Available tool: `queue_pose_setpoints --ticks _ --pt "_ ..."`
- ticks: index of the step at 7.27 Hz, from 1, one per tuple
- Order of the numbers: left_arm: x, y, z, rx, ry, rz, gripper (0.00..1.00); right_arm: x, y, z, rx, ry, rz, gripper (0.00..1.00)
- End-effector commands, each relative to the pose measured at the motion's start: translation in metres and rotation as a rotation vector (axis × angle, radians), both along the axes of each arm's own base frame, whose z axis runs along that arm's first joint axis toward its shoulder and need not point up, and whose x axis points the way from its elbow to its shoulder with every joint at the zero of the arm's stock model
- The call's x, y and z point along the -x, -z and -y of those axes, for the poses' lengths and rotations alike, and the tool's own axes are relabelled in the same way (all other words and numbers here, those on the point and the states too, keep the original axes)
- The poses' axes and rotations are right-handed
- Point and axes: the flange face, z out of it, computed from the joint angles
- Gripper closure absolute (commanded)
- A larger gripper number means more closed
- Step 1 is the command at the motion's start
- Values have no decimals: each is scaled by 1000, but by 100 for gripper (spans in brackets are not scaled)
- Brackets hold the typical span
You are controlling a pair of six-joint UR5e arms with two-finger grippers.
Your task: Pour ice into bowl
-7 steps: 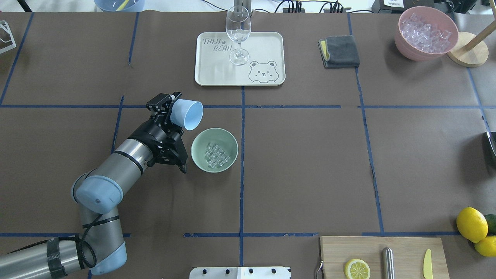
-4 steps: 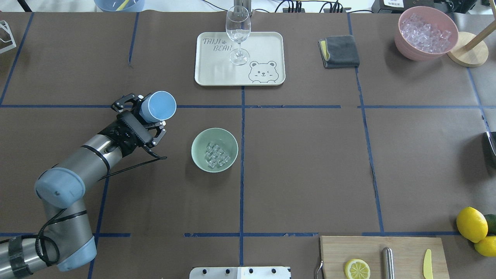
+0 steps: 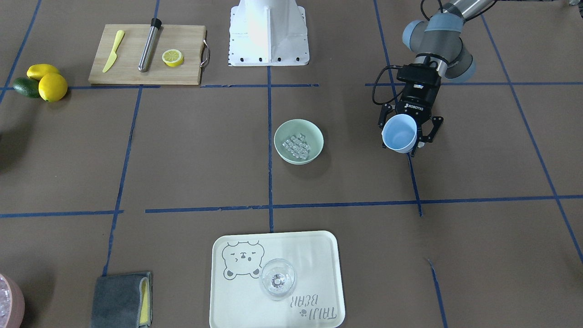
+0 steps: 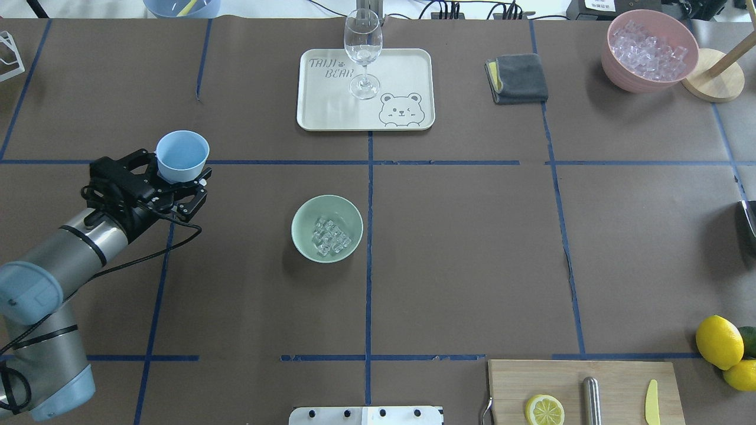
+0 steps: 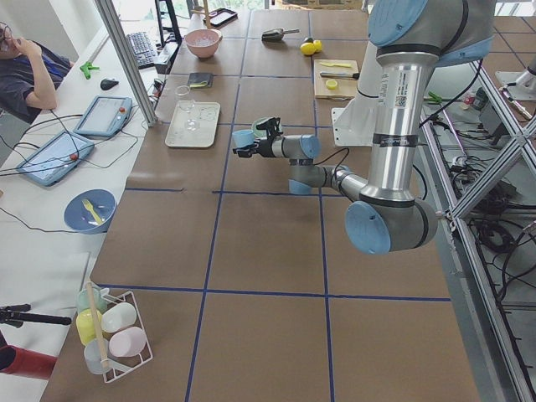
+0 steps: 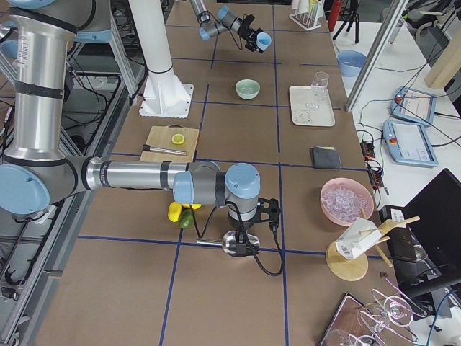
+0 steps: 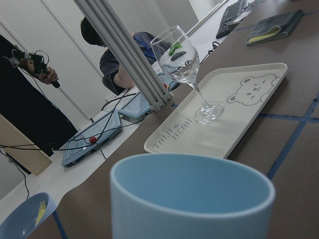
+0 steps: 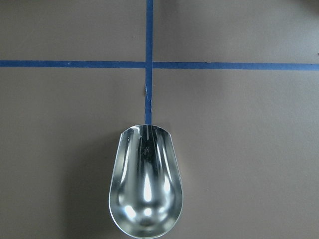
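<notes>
Left gripper clamped on upright light blue cup, well apart from mint-green bowl holding ice, right gripper by metal scoop, its jaws wide open

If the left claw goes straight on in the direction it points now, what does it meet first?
Probably the table top by the tray: the left claw, holding the cup, points that way, and nothing shows between. Height is unclear.
</notes>
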Motion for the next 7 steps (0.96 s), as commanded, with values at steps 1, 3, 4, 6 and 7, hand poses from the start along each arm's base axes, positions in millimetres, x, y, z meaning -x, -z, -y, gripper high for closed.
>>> queue_pose_setpoints --ticks 1,3,4,6,7 --pt "53 -57 -30 139 -34 -230 100 0 1 1 -6 3 1 0" --pt "71 -104 -35 270 27 -303 100 0 1 1 -7 4 -1 0" --pt "73 -133 -31 288 102 -274 100 0 2 1 -9 4 -1 0" --pt "88 -160 -24 270 277 -248 100 0 2 2 -10 4 -1 0" --pt "89 -174 -25 299 299 -270 100 0 3 2 -12 4 -1 0"
